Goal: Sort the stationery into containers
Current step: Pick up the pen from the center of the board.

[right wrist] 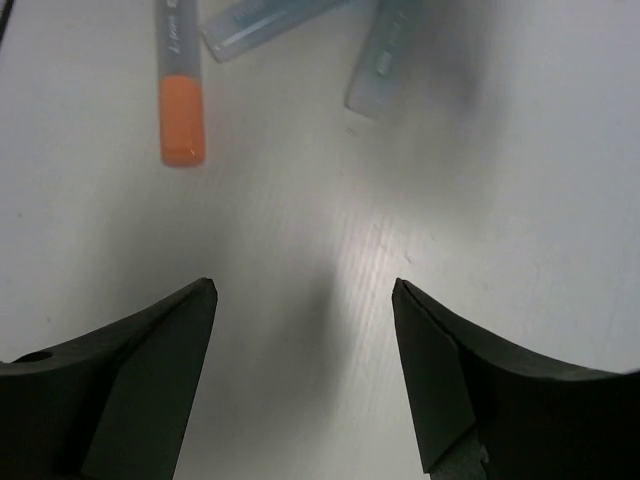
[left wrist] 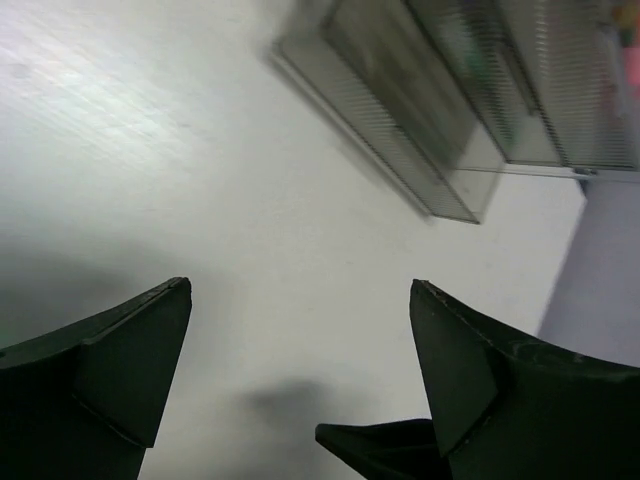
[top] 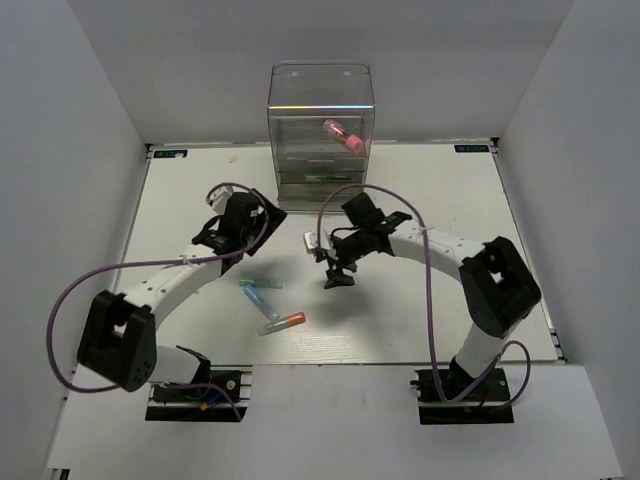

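The clear organiser stands at the table's far middle, with the pink tube inside its upper part. Its drawers also show in the left wrist view. Three markers lie near the front middle: green, blue and orange. My left gripper is open and empty over bare table, short of the organiser. My right gripper is open and empty, just short of the orange marker, the blue one and the green one. No thin dark pens show.
White walls close in the table on the left, back and right. Purple cables loop over both arms. The two arm bases stand at the near edge.
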`<action>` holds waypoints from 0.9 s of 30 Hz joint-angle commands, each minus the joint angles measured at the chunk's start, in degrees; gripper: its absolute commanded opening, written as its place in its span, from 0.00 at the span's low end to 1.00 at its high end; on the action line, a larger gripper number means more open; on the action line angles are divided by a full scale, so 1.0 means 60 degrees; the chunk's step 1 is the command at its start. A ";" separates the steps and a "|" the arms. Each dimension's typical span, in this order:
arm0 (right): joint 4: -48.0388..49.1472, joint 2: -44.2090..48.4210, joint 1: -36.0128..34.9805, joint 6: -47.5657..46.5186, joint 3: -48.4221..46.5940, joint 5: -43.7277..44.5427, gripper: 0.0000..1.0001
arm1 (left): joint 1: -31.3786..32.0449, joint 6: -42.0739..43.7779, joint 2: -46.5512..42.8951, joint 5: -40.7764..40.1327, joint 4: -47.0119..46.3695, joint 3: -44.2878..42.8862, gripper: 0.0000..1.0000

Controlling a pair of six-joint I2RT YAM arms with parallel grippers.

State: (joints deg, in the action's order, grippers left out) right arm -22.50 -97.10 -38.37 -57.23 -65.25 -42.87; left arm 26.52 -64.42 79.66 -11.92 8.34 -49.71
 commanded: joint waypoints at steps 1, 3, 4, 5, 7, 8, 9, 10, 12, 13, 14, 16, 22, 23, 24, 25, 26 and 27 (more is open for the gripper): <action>0.0261 -0.0543 -0.0867 0.0321 -0.0579 0.0055 0.77 | -0.0099 0.0205 -0.1173 -0.1323 0.3690 -0.0298 1.00; 0.0715 -0.0880 -0.1147 0.0895 -0.0871 0.0684 0.79 | -0.0099 0.0000 -0.1570 -0.1455 0.4552 -0.0168 1.00; 0.0921 -0.1085 -0.1236 0.1201 -0.0959 0.0903 0.79 | -0.0099 -0.0145 -0.1993 -0.1368 0.4775 -0.0080 1.00; 0.1025 -0.1305 -0.1382 0.1494 -0.1250 0.1152 0.81 | -0.0099 -0.0437 -0.2229 -0.1367 0.5328 0.0066 1.00; 0.1187 -0.1744 -0.1602 0.1701 -0.1544 0.1417 0.81 | -0.0099 -0.0731 -0.2712 -0.1674 0.5975 0.0155 1.00; 0.1274 -0.1848 -0.1777 0.1832 -0.1662 0.1476 0.81 | -0.0099 -0.0907 -0.3251 -0.1805 0.6341 0.0156 1.00; 0.1333 -0.1936 -0.1851 0.1906 -0.1779 0.1708 0.81 | -0.0099 -0.1256 -0.3561 -0.1937 0.6722 0.0156 0.99; 0.1391 -0.2227 -0.1881 0.2066 -0.1926 0.1798 0.81 | -0.0099 -0.1390 -0.3883 -0.2229 0.7364 0.0156 0.96; 0.1538 -0.2419 -0.2144 0.2389 -0.2305 0.2017 0.81 | -0.0099 -0.1770 -0.4920 -0.2406 0.7851 0.0360 0.94; 0.1567 -0.2623 -0.2174 0.2550 -0.2409 0.2062 0.81 | -0.0099 -0.1773 -0.5289 -0.2407 0.8114 0.0462 0.92; 0.1568 -0.2843 -0.2348 0.2696 -0.2512 0.2091 0.81 | -0.0099 -0.1903 -0.5655 -0.2407 0.8117 0.0739 0.88; 0.1655 -0.3093 -0.2496 0.3047 -0.2907 0.2223 0.79 | -0.0099 -0.2240 -0.6649 -0.2319 0.8365 0.1207 0.87; 0.2007 -0.3738 -0.2951 0.3313 -0.3275 0.2692 0.76 | -0.0099 -0.2958 -0.8148 -0.2217 0.9127 0.1826 0.80; 0.2051 -0.3811 -0.3009 0.3415 -0.3304 0.2823 0.76 | -0.0099 -0.2959 -0.8251 -0.2217 0.9345 0.1826 0.80; 0.2153 -0.3928 -0.3053 0.3459 -0.3319 0.2868 0.76 | -0.0099 -0.3061 -0.8368 -0.2217 0.9435 0.1826 0.80; 0.2183 -0.3944 -0.3068 0.3576 -0.3290 0.2926 0.74 | -0.0099 -0.3062 -0.8369 -0.2217 0.9435 0.1826 0.80; 0.2270 -0.3987 -0.3097 0.3635 -0.3260 0.2999 0.72 | -0.0099 -0.3149 -0.8369 -0.2217 0.9580 0.1826 0.80; 0.2329 -0.4031 -0.3097 0.3650 -0.3231 0.3043 0.70 | -0.0099 -0.3149 -0.8369 -0.2217 0.9683 0.1826 0.80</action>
State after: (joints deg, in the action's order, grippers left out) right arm -11.35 -120.53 -56.77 -37.67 -83.11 -26.26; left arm 25.98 -80.99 29.58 -23.81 63.18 -38.94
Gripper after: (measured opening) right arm 0.716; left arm 0.804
